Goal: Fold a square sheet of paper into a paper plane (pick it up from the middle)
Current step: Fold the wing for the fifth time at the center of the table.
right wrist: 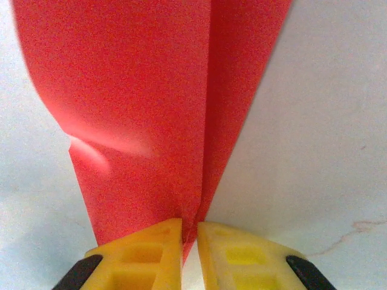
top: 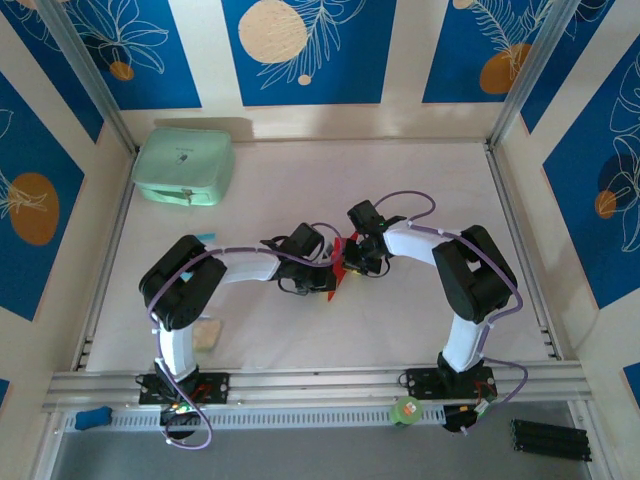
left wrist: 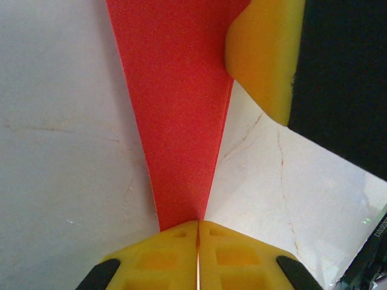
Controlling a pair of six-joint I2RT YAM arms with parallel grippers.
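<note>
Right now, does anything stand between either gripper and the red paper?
Nothing visible does. The left gripper is shut on the narrow tip of the red paper, and the right gripper is shut on its folded part, so both touch it directly.

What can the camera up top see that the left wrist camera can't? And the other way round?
Top camera: the whole left arm and right arm, the mint-green case in the far left corner, and a small pale packet near the left arm's base.

Left wrist camera: up close, the left gripper is pinched shut on the narrow tip of the paper plane. One yellow finger of the right gripper sits by its wider part.

Both: the red paper plane and the white table.
</note>
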